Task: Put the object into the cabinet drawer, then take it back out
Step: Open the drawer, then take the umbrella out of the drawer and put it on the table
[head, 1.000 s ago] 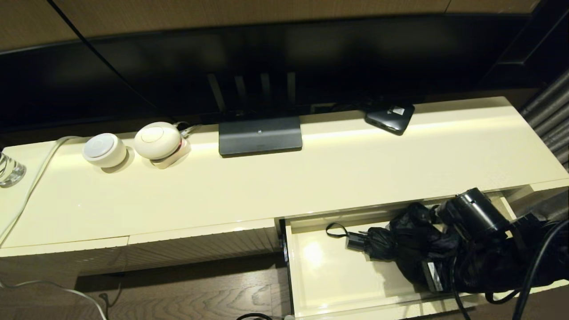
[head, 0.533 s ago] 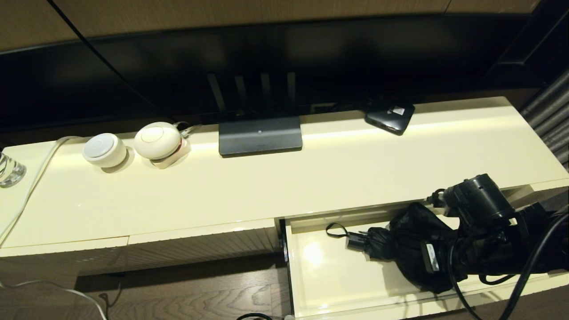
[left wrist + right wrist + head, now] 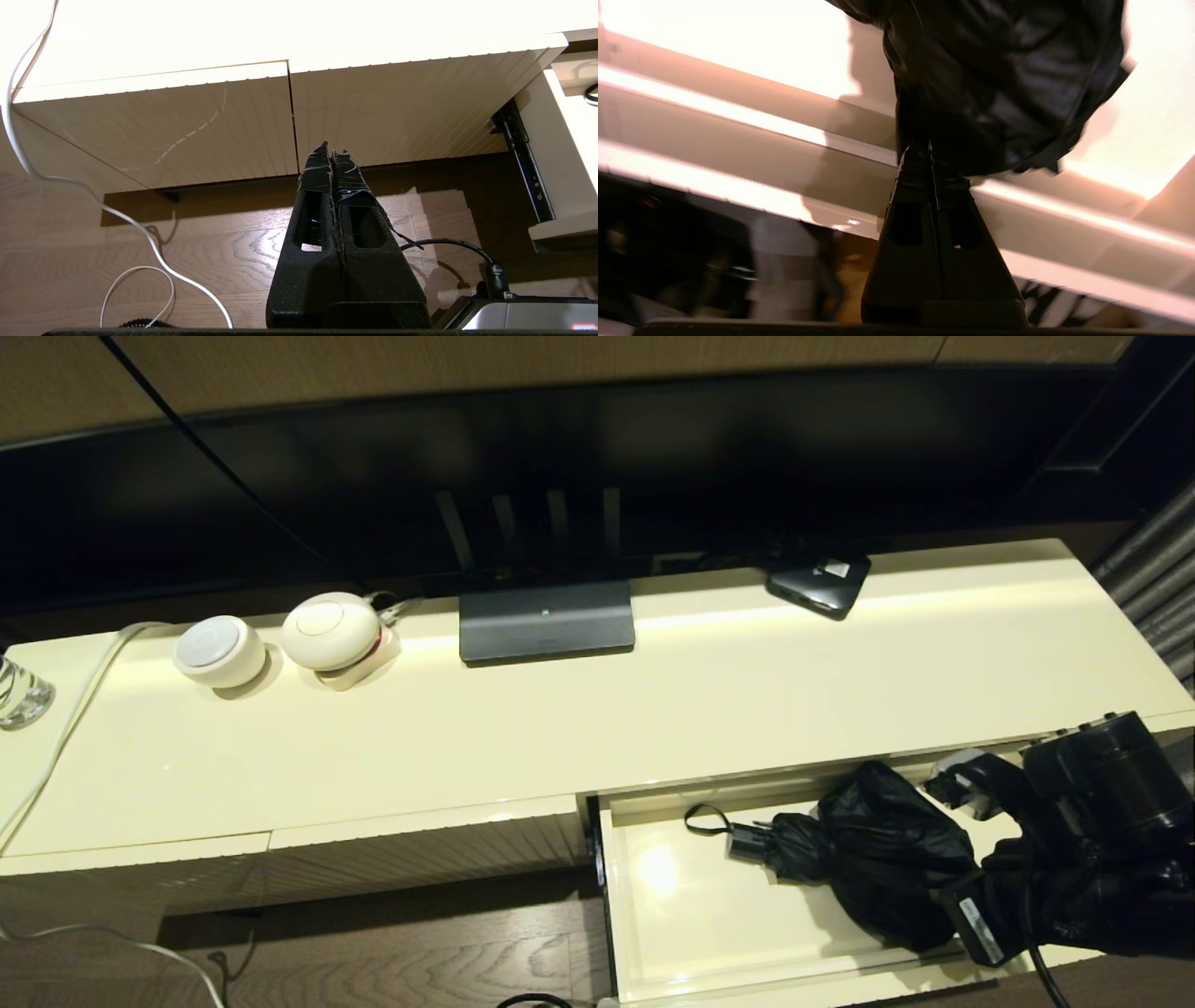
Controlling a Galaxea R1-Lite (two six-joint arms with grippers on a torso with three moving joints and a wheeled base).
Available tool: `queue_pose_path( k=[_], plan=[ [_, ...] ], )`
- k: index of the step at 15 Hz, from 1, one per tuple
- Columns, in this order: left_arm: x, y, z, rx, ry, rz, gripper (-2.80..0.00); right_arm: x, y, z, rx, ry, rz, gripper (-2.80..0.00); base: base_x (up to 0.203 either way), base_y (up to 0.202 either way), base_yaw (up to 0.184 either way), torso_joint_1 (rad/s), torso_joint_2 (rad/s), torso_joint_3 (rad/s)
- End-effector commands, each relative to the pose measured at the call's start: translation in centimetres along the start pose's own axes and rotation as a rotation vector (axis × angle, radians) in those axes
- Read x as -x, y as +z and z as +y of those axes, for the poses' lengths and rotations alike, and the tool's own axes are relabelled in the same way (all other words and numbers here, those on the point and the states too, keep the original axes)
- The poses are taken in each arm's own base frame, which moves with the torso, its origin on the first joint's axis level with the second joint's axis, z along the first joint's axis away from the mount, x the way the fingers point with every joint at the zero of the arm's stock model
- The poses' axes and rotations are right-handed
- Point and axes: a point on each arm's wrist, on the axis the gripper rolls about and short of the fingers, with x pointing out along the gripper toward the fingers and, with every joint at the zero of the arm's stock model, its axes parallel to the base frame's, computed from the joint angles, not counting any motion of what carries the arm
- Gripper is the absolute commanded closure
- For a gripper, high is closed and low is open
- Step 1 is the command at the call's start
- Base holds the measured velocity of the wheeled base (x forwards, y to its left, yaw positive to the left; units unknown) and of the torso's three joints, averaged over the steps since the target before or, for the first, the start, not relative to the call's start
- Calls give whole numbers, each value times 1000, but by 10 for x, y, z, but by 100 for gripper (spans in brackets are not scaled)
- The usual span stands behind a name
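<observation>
One umbrella in one drawer

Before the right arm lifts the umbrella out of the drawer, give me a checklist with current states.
1. Drawer pulled open: ok.
2. Umbrella lying inside the drawer, handle toward the robot's left: ok.
3. Right gripper open for a grasp: not ok, it is shut.
4. Right gripper touching the fabric: cannot tell.
5. Left gripper out of the way, low before the ribbed panel: ok.

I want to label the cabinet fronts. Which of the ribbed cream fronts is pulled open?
The cabinet drawer on the robot's right stands open, with the umbrella lying inside. The ribbed panels to its left are closed.
</observation>
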Motion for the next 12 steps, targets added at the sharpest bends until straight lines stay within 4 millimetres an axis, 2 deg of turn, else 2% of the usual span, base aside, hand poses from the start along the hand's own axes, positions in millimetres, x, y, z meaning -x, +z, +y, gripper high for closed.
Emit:
queue_pose_path(
  k=[1, 5, 7, 9, 12],
  plan=[
    [0, -1, 0, 0, 1, 2, 0, 23, 2, -5, 252, -4, -93, 0, 0, 0, 0, 0, 0, 0],
    [0, -1, 0, 0, 1, 5, 0, 30, 1, -18, 654, -10, -61, 0, 0, 0, 0, 0, 0, 0],
    [0, -1, 0, 0, 1, 3, 0, 30, -2, -21, 692, -2, -37, 0, 0, 0, 0, 0, 0, 0],
    [0, -1, 0, 0, 1, 3, 0, 26, -6, -30, 914, 26, 6, 0, 0, 0, 0, 0, 0, 0],
    [0, -1, 0, 0, 1, 3, 0, 16, -11, -41, 1080, 138, 59, 0, 0, 0, 0, 0, 0, 0]
  ],
)
